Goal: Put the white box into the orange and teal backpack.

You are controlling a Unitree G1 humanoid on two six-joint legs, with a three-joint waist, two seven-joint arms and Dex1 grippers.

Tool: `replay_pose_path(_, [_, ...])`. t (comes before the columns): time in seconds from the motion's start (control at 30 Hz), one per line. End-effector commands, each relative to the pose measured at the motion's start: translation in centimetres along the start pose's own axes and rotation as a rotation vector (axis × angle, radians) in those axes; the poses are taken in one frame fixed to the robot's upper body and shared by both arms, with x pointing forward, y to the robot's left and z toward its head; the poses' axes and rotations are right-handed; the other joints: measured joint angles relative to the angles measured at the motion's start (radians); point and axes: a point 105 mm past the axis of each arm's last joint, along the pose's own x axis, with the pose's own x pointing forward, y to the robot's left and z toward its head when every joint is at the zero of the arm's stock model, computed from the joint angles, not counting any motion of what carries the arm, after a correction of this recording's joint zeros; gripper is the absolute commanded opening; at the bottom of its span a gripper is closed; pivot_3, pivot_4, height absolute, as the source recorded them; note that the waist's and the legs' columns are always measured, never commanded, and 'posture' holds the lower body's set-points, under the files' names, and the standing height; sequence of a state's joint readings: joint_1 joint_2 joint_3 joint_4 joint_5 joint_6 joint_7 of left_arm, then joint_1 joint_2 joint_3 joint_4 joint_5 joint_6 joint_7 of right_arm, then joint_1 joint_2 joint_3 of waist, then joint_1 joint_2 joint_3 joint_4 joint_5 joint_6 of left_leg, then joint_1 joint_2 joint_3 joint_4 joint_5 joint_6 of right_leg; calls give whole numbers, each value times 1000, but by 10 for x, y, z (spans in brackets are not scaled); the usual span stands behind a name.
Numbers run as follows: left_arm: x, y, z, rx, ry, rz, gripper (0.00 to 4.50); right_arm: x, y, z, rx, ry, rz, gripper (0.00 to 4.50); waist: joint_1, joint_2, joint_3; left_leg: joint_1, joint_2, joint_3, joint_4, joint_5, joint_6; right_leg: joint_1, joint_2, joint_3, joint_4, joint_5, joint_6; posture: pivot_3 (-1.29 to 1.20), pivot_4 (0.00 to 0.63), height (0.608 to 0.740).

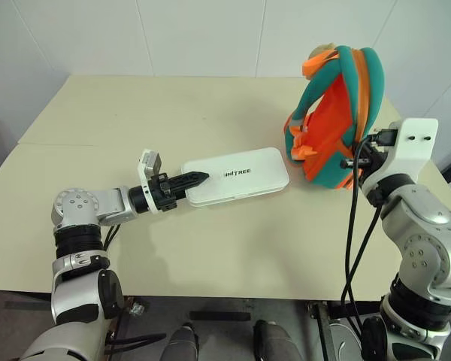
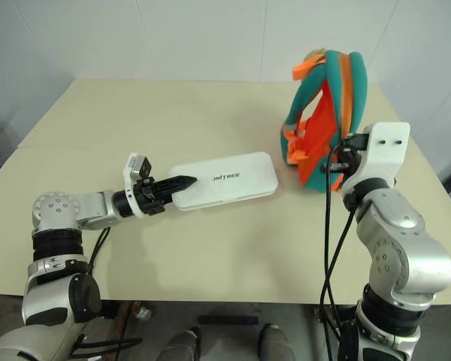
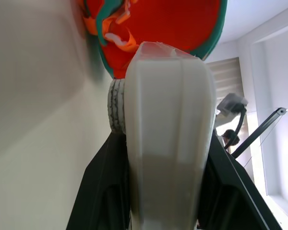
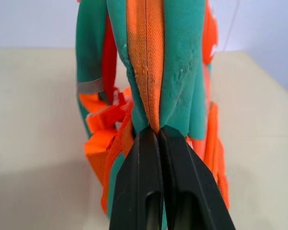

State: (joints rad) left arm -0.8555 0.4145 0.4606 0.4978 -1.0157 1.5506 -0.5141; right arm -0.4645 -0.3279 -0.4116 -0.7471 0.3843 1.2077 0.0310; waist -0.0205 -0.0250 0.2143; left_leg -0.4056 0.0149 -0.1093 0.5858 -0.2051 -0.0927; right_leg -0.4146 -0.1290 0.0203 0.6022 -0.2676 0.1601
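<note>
The white box [image 1: 240, 174] is held level above the middle of the beige table [image 1: 135, 105], dark lettering up, its long side running toward the backpack. My left gripper [image 1: 199, 178] is shut on the box's near left end; in the left wrist view the box [image 3: 170, 120] sits between the black fingers [image 3: 101, 191]. The orange and teal backpack [image 1: 338, 105] stands upright at the table's right side, just past the box's far end. My right gripper [image 4: 158, 132] is shut on the backpack's teal and orange strap [image 4: 156, 62], holding it up from the near right side.
A white wall runs behind the table. The table's right edge lies just beyond the backpack. Black cables [image 1: 353, 241] hang along my right arm. Open tabletop stretches left of and behind the box.
</note>
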Motion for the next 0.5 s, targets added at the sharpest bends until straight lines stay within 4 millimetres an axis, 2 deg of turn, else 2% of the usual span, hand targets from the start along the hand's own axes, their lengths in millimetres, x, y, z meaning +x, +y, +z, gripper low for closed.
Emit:
replay_pose_path(0.03, [1, -13, 7, 30, 2, -42, 1250, -26, 13, 0, -23, -30, 63, 0, -1, 0, 0, 0, 0, 0, 0, 0, 0, 0, 0, 0, 0, 0, 0, 0, 150, 740])
replay_pose_path(0.13, [3, -13, 8, 30, 10, -40, 1250, -37, 16, -7, -29, -11, 85, 0, -5, 0, 0, 0, 0, 0, 1, -1, 1, 0, 0, 0, -1, 0, 0, 0, 150, 740])
replay_pose_path(0.27, [6, -13, 9, 33, 24, -37, 1250, -46, 8, -12, -68, 20, 89, 0, -4, 0, 0, 0, 0, 0, 1, -1, 1, 0, 0, 0, -1, 0, -1, 0, 150, 740])
replay_pose_path(0.4, [9, -13, 9, 33, 33, -40, 1250, -49, -16, -10, -134, 52, 44, 0, -3, 0, 0, 0, 0, 1, 2, -2, 3, 1, 0, 0, -2, 1, -1, 0, 150, 740])
replay_pose_path(0.5, [9, -13, 9, 31, 35, -42, 1250, -51, -26, -12, -169, 90, 39, 0, -1, 0, 0, 0, 0, 0, 2, -2, 3, 1, 0, 0, -3, 1, -1, 0, 150, 740])
